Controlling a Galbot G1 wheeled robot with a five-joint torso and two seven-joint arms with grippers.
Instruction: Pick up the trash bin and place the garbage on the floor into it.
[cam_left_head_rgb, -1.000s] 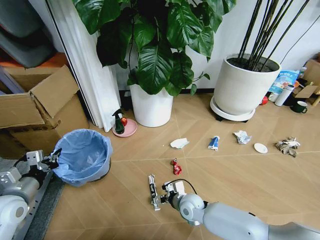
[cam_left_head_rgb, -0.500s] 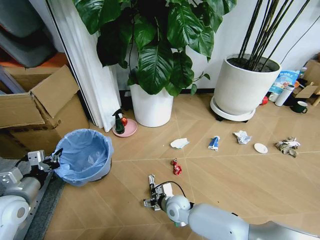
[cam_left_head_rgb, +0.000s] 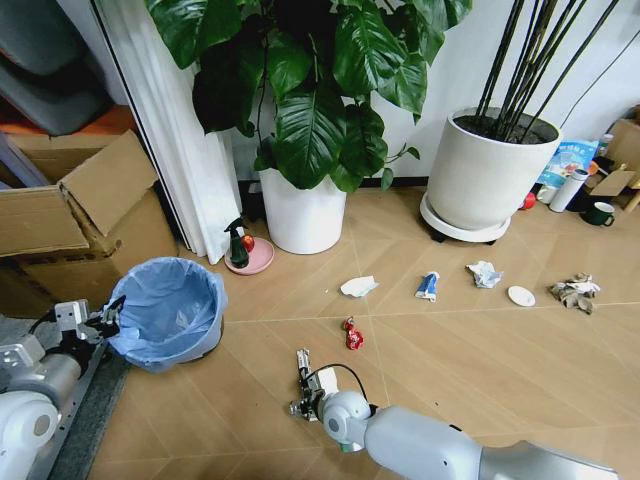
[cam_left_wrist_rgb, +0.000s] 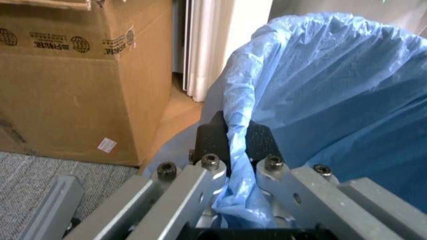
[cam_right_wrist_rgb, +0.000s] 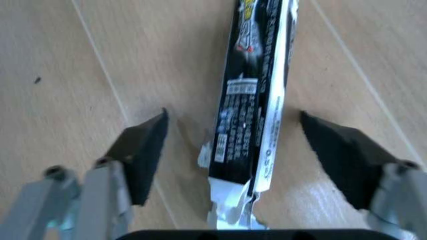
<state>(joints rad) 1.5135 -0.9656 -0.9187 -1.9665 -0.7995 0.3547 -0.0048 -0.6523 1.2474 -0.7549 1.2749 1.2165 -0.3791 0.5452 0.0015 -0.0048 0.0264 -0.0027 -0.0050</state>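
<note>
Straddling a flat black wrapper (cam_right_wrist_rgb: 252, 95) on the wood floor (cam_left_head_rgb: 480, 340), right gripper (cam_right_wrist_rgb: 233, 150) spread wide, likely light, crinkly, best pinched across its width; left gripper (cam_left_wrist_rgb: 230, 165) clamped on bin (cam_left_head_rgb: 165, 312) rim.

bins (cam_left_head_rgb: 165, 312): 1 | plant pots (cam_left_head_rgb: 301, 214): 2 | cardboard boxes (cam_left_head_rgb: 75, 225): 2

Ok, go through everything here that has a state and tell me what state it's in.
Trash bin: upright, bag-lined, rim clamped.
Left gripper: shut on the bin's bag rim.
Right gripper: open, straddling the wrapper.
Black wrapper: flat on floor, torn end.
Cardboard box: flap open.
</note>
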